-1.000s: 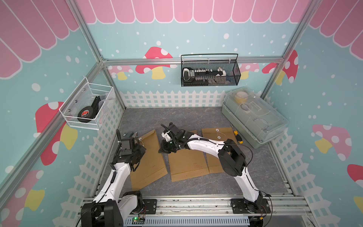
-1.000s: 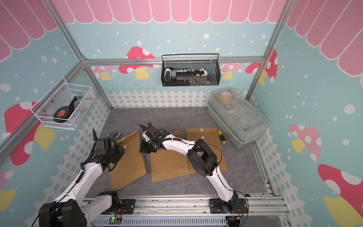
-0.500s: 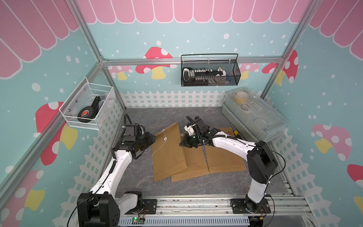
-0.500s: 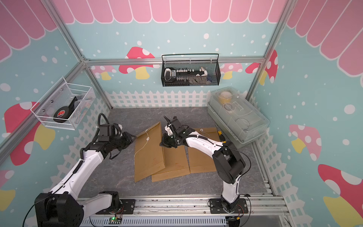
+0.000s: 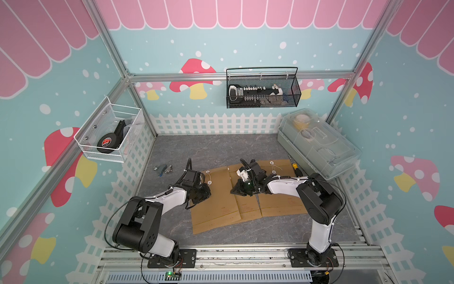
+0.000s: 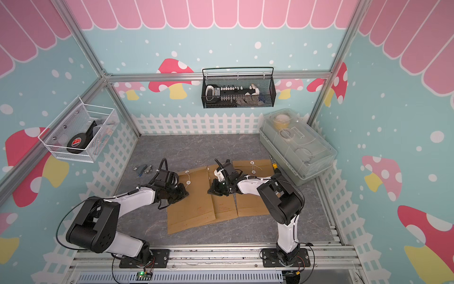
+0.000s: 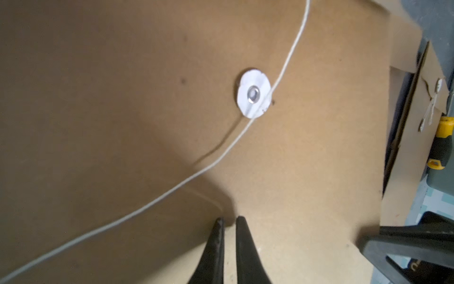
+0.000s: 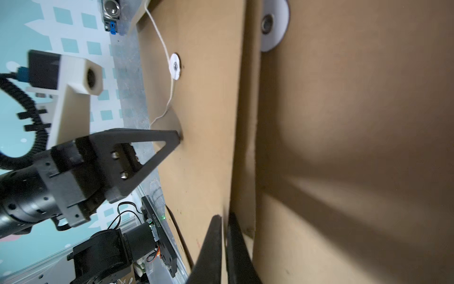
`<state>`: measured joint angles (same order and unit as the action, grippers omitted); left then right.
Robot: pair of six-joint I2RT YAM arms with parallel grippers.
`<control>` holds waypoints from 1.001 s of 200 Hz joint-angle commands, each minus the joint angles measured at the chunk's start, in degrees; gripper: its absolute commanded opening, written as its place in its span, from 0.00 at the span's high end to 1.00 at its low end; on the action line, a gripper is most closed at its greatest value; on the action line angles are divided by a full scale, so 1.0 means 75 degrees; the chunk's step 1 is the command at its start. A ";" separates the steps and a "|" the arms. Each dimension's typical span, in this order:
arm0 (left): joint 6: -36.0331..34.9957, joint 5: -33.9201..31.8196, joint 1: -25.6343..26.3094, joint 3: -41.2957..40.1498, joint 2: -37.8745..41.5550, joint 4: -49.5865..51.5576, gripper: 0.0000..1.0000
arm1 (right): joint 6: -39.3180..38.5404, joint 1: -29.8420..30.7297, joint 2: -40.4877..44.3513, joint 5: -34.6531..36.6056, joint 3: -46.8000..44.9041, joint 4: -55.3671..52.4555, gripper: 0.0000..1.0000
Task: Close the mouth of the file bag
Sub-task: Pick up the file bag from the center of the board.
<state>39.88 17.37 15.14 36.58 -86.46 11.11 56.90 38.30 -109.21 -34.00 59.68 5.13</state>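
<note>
**Lot: file bag, mouth closure pending, noted from the floor**

1. Grey table [image 5: 221, 147], carrying three brown bags that are fanning over one another. The task's file bag [image 5: 216, 209] is lying leftmost, its edge overlapping the neighbouring bag [image 5: 248, 209]. Hazard, as I am judging it: any drag on one bag is likely pulling the other askew.
2. File bag: kraft paper lying flat and uncreased, flap looking folded down, two white discs showing near the mouth.
3. Left gripper [image 7: 228, 221], tips sitting down at the paper just short of the lower disc. The claw is drawn almost together, showing a thin slit and pinching nothing I am seeing. Hazard: nipping beside the cord and coming away empty.
4. Right gripper [image 8: 222, 217], claw likewise nearly pressed together, poised at the overlapping edge. I cannot tell whether it is pinning paper. Hazard: the bag sliding if it is not.
5. String [image 7: 216, 161], white and slack, trailing across the paper, not wound. Hazard: slipping off once tension is dropping.
6. Lower disc [image 7: 254, 93], white paper with a metal rivet, the string crossing its rim
</note>
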 commanded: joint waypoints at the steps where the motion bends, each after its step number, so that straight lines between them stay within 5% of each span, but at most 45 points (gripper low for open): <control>1: 0.0210 -0.0066 0.0091 -0.0261 -0.0303 -0.0588 0.91 | 0.0425 -0.0033 -0.0242 -0.0248 -0.0159 0.1173 0.85; 40: 0.0414 0.0027 0.0173 -0.0591 -0.0573 -0.1024 0.94 | 0.0605 -0.0033 -0.0308 -0.0086 -0.0276 0.1611 0.73; 98: 0.0592 0.0253 0.0279 -0.0781 -0.0897 -0.1529 0.95 | 0.1210 0.0038 -0.0807 0.0044 -0.0226 0.2250 0.68; 150: 0.0389 0.0376 0.0206 -0.0471 0.0080 -0.0800 0.92 | 0.1331 0.0069 -0.0509 0.0092 -0.0281 0.2268 1.00; 200: -0.0266 0.0802 -0.1130 0.0779 0.2161 0.1550 0.67 | 0.2483 0.0017 0.0292 -0.0223 -0.0247 0.2275 1.00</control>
<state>41.63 21.37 11.86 36.45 -76.44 11.92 68.97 38.59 -112.29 -33.82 57.80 19.77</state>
